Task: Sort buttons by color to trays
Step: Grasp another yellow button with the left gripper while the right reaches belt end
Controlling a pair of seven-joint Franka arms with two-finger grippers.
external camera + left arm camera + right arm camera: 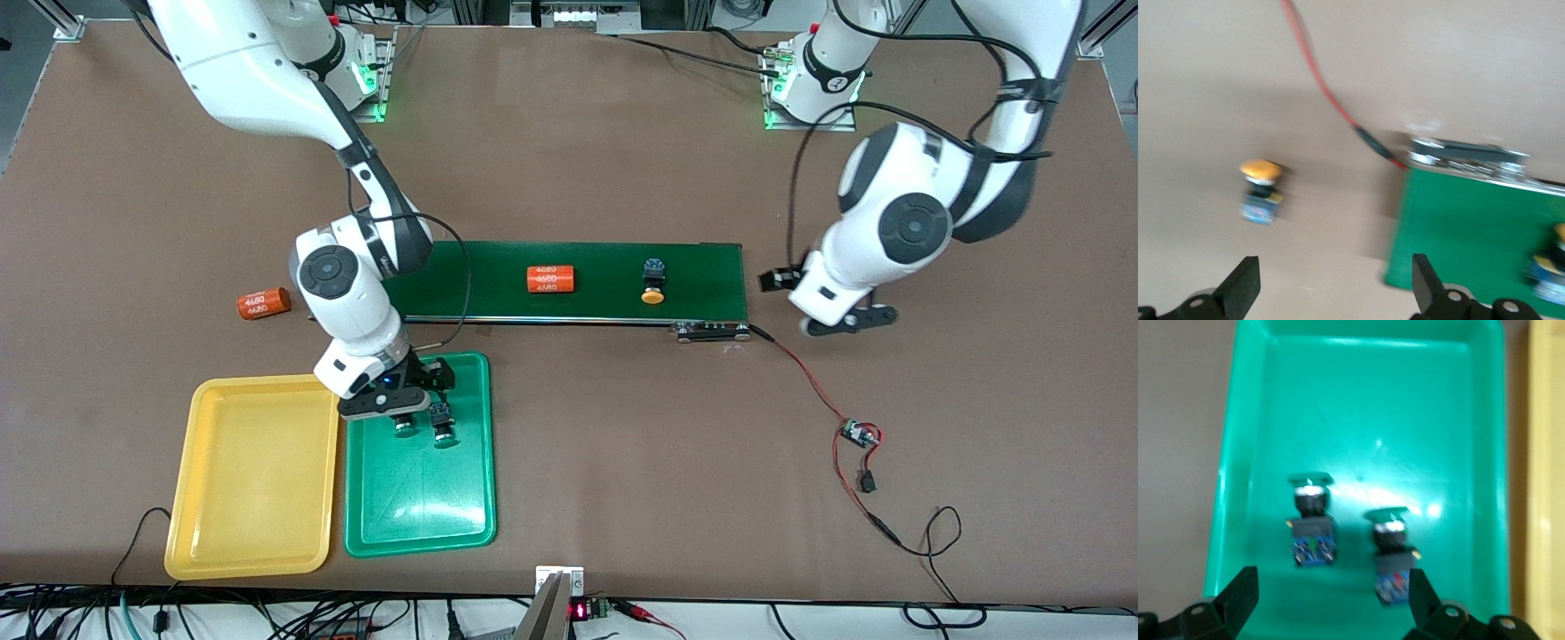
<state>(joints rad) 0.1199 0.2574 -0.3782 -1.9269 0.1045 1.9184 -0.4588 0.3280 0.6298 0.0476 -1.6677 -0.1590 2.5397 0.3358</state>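
Two green buttons [406,427] [442,425] lie side by side in the green tray [418,502], at its end nearest the conveyor. My right gripper [411,404] hangs open just above them; in the right wrist view the buttons [1311,520] [1391,547] lie on their sides and the gripper [1330,600] holds nothing. One yellow button [653,283] sits on the belt. Another yellow button [1261,193] lies on the bare table off the belt's end; the left arm hides it in the front view. My left gripper [1335,293] [849,322] is open and empty over the table there. The yellow tray [253,476] holds nothing.
A dark-green conveyor belt [498,284] carries an orange "4680" cylinder [551,279]. A second such cylinder [263,304] lies on the table toward the right arm's end. A red wire [809,378] runs from the belt's end to a small circuit board [858,434].
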